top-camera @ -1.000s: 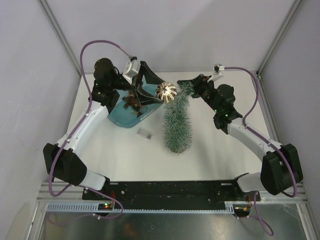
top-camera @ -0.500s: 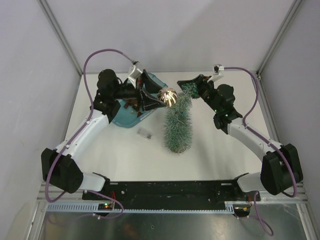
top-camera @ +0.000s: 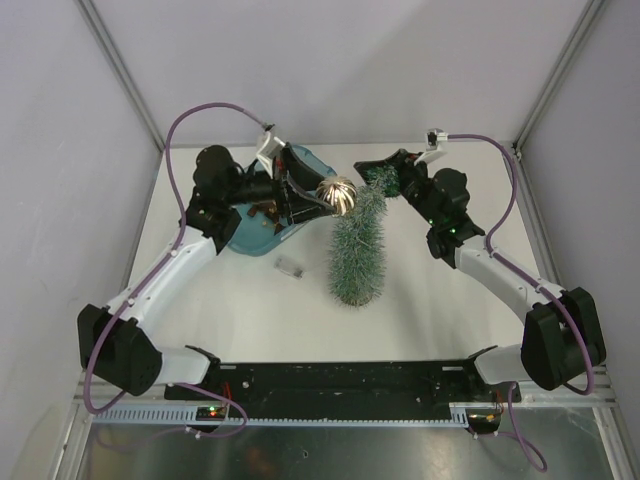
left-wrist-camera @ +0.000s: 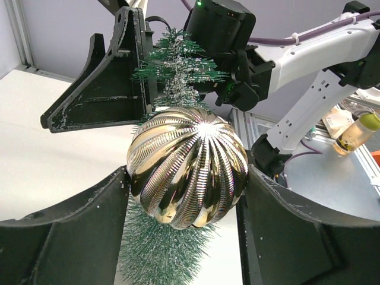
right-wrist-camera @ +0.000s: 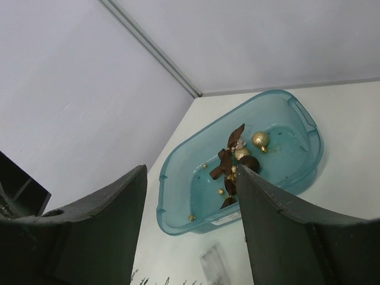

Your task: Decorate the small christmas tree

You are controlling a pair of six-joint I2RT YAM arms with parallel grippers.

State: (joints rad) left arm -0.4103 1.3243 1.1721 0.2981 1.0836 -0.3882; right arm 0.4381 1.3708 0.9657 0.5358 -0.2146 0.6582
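Note:
The small christmas tree [top-camera: 357, 255] stands mid-table, frosted green. My left gripper [top-camera: 334, 197] is opening around a ribbed gold bauble [top-camera: 335, 194] and has it against the tree's upper left side. In the left wrist view the bauble [left-wrist-camera: 187, 169] fills the gap between my fingers, with the tree [left-wrist-camera: 160, 252] right behind it. My right gripper [top-camera: 379, 178] is at the tree's tip [left-wrist-camera: 178, 56], fingers on either side of it. In the right wrist view [right-wrist-camera: 190, 172] only a few needles show at the bottom edge between the fingers.
A teal tub [top-camera: 248, 238] sits left of the tree. It holds a brown star-shaped ornament [right-wrist-camera: 228, 163], gold baubles [right-wrist-camera: 260, 139] and a dark one. A small clear item [top-camera: 291, 267] lies on the table between tub and tree.
My left gripper has carried the gold bauble slightly down and right, closer against the tree, and the left arm has shifted. The right arm and the tree have stayed put.

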